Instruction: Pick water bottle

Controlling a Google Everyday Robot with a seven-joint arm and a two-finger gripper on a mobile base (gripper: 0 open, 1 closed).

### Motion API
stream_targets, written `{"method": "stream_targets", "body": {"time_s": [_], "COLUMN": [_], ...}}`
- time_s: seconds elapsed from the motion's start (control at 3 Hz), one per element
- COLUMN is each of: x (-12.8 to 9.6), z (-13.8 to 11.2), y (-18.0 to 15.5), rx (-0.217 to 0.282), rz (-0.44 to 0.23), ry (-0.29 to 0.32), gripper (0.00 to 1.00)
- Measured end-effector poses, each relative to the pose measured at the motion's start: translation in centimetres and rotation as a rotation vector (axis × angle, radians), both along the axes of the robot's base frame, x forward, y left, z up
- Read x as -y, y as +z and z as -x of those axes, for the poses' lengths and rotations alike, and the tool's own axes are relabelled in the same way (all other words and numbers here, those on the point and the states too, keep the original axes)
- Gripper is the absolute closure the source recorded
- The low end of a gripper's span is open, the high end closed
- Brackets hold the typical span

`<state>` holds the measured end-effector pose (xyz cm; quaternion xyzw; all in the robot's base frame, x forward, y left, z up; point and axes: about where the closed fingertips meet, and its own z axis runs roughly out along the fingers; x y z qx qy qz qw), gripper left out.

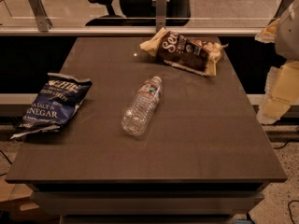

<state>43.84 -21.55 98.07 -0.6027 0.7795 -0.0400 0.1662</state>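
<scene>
camera view: water bottle [141, 107] lies centred, end effector [276, 96] far right.

clear water bottle [141, 107], blue bag [53, 104], brown bag [184, 52], dark table [196, 139], pale gripper [278, 90] at right

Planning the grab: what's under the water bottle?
The water bottle lies on its side directly on the dark table; the contact strip beneath is hidden. The gripper hovers past the table's right edge.

Bare surface [196, 134] rings the water bottle [141, 106]; blue bag [53, 101] lies at nine o'clock, brown bag [184, 50] at one, claw [280, 88] off the edge at three.
</scene>
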Motion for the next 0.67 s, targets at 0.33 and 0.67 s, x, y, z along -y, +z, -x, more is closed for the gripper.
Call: {"method": "stream_targets", "body": {"time_s": [0.33,0.67], "x": [-0.05,-0.73], "z": [-0.01,0.07], "y": [0.17,0.46], "rx": [0.007,0.046], "rz": [0.004,0.045], "ry": [0.003,0.091], "gripper": [0.0,0.0]}}
